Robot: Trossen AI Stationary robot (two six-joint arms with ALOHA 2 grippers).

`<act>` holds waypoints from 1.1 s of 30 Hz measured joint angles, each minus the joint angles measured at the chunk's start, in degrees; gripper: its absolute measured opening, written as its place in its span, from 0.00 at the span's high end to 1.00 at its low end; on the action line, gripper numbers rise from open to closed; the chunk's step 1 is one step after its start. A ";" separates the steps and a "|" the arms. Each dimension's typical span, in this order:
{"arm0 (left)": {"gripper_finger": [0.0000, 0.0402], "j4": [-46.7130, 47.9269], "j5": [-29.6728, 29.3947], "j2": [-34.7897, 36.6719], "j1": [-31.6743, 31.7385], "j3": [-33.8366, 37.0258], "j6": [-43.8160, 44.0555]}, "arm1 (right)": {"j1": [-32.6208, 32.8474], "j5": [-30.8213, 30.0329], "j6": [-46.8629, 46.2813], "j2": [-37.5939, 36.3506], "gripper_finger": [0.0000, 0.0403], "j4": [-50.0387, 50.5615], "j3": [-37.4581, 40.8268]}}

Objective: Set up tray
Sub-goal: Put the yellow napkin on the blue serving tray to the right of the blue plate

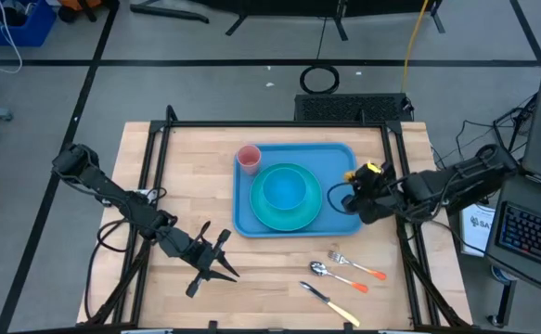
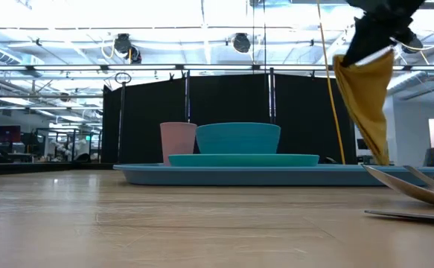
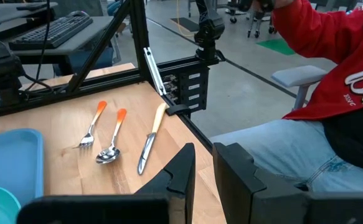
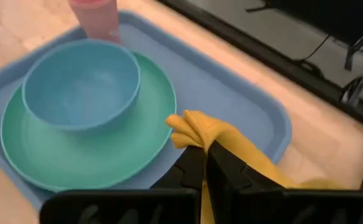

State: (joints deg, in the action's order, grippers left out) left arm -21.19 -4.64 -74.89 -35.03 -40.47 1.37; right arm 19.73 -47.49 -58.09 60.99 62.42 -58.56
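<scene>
The blue tray (image 1: 337,160) lies flat at the table's middle. On it stand a turquoise plate (image 1: 309,215) with a blue bowl (image 1: 284,189) in it, and a pink cup (image 1: 249,157) at the tray's far left corner. My right gripper (image 1: 356,183) hovers over the tray's right end, shut on a yellow cloth (image 4: 201,129). My left gripper (image 1: 222,262) waits near the table's near left part, its fingers a narrow gap apart and holding nothing. My right gripper pinches a bunched fold of the yellow cloth (image 4: 213,142) between its two fingers. A short tuft sticks out past the fingertips (image 4: 192,163). The cloth hangs slack below the gripper (image 2: 367,104). Its lower end (image 2: 381,158) reaches down by the tray's right rim; whether it touches, I cannot tell.
A fork (image 1: 349,263), a spoon (image 1: 330,274) and a yellow-handled knife (image 1: 330,301) lie on the bare wood near the table's near right corner. A black frame (image 1: 279,123) borders the table. A seated person in a red top (image 3: 343,50) is beyond the table's edge.
</scene>
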 joint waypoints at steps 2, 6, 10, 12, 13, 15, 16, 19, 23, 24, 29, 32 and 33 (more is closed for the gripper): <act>0.84 0.00 0.00 -0.01 0.00 0.00 0.14 | -1.84 -0.54 3.11 0.00 1.00 -1.42 -1.03; 0.84 0.00 0.00 -0.01 0.00 0.00 0.20 | -5.33 -1.94 12.06 0.00 1.00 -6.54 -2.04; 0.84 0.00 0.00 -0.01 0.00 0.00 0.21 | -8.80 -0.77 17.88 0.00 1.00 -9.97 -2.06; 0.84 0.00 0.00 0.01 0.00 0.00 0.20 | -10.18 -0.67 18.87 0.00 1.00 -9.93 -2.06; 0.84 0.00 0.00 0.01 0.00 0.00 0.21 | -11.07 -0.65 19.39 0.00 1.00 -9.87 -2.06; 0.84 0.04 0.00 -0.01 0.00 0.00 0.20 | -13.10 -0.45 20.88 0.00 1.00 -10.35 -2.06; 0.84 0.07 0.00 -0.01 0.00 0.00 0.20 | -14.18 -0.39 21.73 0.00 1.00 -10.68 -2.06; 0.84 0.09 0.00 0.01 0.00 0.00 0.20 | -17.45 -0.32 25.36 0.00 1.00 -12.96 -2.06; 0.84 0.09 0.00 -0.01 0.00 0.00 0.20 | -22.04 -0.21 32.69 0.00 1.00 -18.55 -2.06; 0.84 0.11 0.00 0.00 0.00 0.00 0.20 | -23.08 0.02 34.52 0.00 1.00 -19.71 -2.06; 0.84 0.13 0.02 -0.01 0.00 0.00 0.28 | -25.81 1.33 36.49 0.70 1.00 -19.85 -1.72; 0.84 0.59 0.04 -0.01 -0.32 0.00 0.68 | -24.67 5.17 33.64 1.49 1.00 -18.41 0.47; 0.84 0.76 0.04 -0.01 -0.46 0.00 0.67 | -24.12 6.63 32.32 1.79 1.00 -18.67 1.59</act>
State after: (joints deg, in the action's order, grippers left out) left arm -20.43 -4.60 -74.89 -35.49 -40.47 2.03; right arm -4.38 -40.86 -25.77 62.78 43.74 -56.98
